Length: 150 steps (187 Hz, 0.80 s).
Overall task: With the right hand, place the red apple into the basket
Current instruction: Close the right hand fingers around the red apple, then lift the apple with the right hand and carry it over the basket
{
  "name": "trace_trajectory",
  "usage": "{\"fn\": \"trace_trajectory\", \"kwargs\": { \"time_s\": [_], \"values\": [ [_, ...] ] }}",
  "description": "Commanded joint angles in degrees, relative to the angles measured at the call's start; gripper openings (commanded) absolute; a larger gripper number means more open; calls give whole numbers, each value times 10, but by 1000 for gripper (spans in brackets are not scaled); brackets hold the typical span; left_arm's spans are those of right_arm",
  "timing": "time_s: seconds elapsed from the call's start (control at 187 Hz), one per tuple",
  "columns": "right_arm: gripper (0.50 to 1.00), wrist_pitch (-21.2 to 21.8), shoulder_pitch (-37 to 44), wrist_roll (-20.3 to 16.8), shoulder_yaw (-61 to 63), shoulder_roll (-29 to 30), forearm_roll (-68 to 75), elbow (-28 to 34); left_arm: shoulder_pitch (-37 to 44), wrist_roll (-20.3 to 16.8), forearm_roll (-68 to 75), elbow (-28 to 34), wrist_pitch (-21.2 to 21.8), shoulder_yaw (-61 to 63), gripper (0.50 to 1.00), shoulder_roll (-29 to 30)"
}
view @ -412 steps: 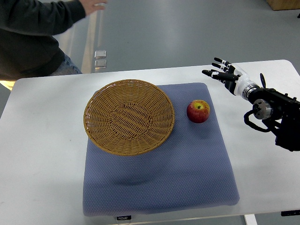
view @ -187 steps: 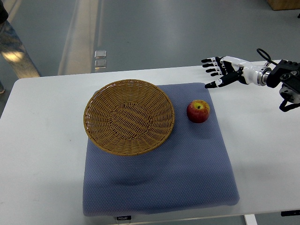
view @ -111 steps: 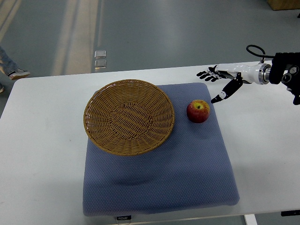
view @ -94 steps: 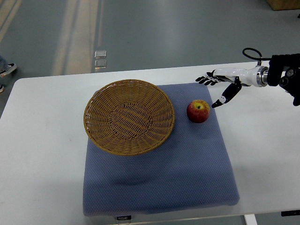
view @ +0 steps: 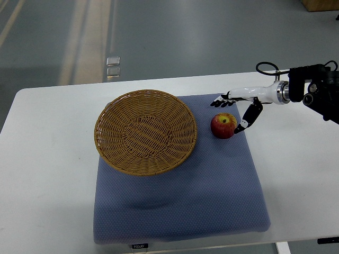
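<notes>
Now we find the red apple [view: 224, 126] sitting upright on the blue mat [view: 180, 211], just beside the right rim of the wicker basket [view: 145, 131] but not touching it, so the trip to the basket is short. Our right hand [view: 237, 109] reaches in from the right edge with its fingers spread above the far side of the fruit and its thumb hanging down at the near right side, very close to the skin; we cannot tell whether it already touches. It holds nothing yet. Our left hand is not in view.

We judge the apple to be firm and fairly light for this hand, but round, smooth and waxy, so it could roll away on the mat or slip out of a shallow pinch. We would take it around its widest part, fingers on the far side and thumb opposite, wrapping low enough that the curve sits inside the grasp. Moderate pressure should do; squeezing too hard risks bruising it. The white tabletop [view: 47, 174] beyond the mat gives no stop if it rolls.
</notes>
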Motion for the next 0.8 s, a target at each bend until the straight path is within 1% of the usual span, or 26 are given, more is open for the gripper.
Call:
{"fn": "trace_trajectory", "kwargs": {
  "time_s": [0.0,0.048,0.053,0.107,0.112,0.213,0.267,0.277,0.304,0.352,0.358,0.4,0.454,0.459,0.486,0.491,0.518,0.534,0.55,0.555,0.587,0.71,0.758,0.795],
  "values": [
    [919,-6,-3,-1,-8,11,-5,-1,0,0,0,0,0,1,1000,0],
    [919,-9,-4,-1,-10,11,-6,-1,0,0,0,0,0,1,1000,0],
    [917,-18,-4,0,-18,11,-8,-2,0,0,0,0,0,1,1000,0],
    [917,-18,-4,0,-18,11,-8,-2,0,0,0,0,0,1,1000,0],
    [915,-26,-4,0,-31,11,-8,-2,0,0,0,0,0,2,1000,0],
    [893,-40,-4,0,-44,12,-8,-4,0,0,0,0,0,2,1000,0],
    [858,-46,-4,0,-45,12,-8,-7,0,0,0,0,0,2,1000,0],
    [858,-46,-4,0,-45,12,-8,-7,0,0,0,0,0,2,1000,0],
    [834,-48,-6,0,-50,12,-8,-8,0,0,0,0,0,2,1000,0],
    [834,-48,-6,0,-50,12,-8,-8,0,0,0,0,0,2,1000,0],
    [799,-55,-8,0,-55,12,-8,-11,0,0,0,0,0,2,1000,0],
    [783,-61,-9,0,-56,12,-8,-13,0,0,0,0,0,2,1000,0],
    [782,-61,-9,0,-56,12,-8,-13,0,0,0,0,0,2,1000,0],
    [758,-66,-10,0,-56,12,-8,-14,0,0,0,0,0,2,1000,0],
    [742,-68,-11,0,-57,12,-8,-15,0,0,0,0,0,2,1000,0],
    [727,-69,-11,0,-56,12,-8,-15,0,0,0,-1,0,2,1000,0],
    [709,-70,-11,0,-56,13,-8,-17,0,0,0,0,0,2,1000,0],
    [680,-72,-11,0,-56,13,-8,-17,0,0,0,0,0,2,1000,0],
    [668,-74,-11,0,-56,14,-8,-17,0,0,0,0,0,2,1000,0],
    [654,-75,-11,0,-56,14,-8,-17,0,0,0,0,0,2,1000,0],
    [625,-78,-10,0,-56,16,-8,-17,0,0,0,0,0,2,1000,0],
    [603,-87,-2,1,-52,17,-8,-17,0,0,0,0,0,2,1000,0],
    [588,-87,14,1,-48,18,-5,-17,0,0,0,0,0,2,1000,0],
    [588,-87,23,1,-46,19,-1,-17,0,0,0,0,0,2,1000,0]
  ]
}}
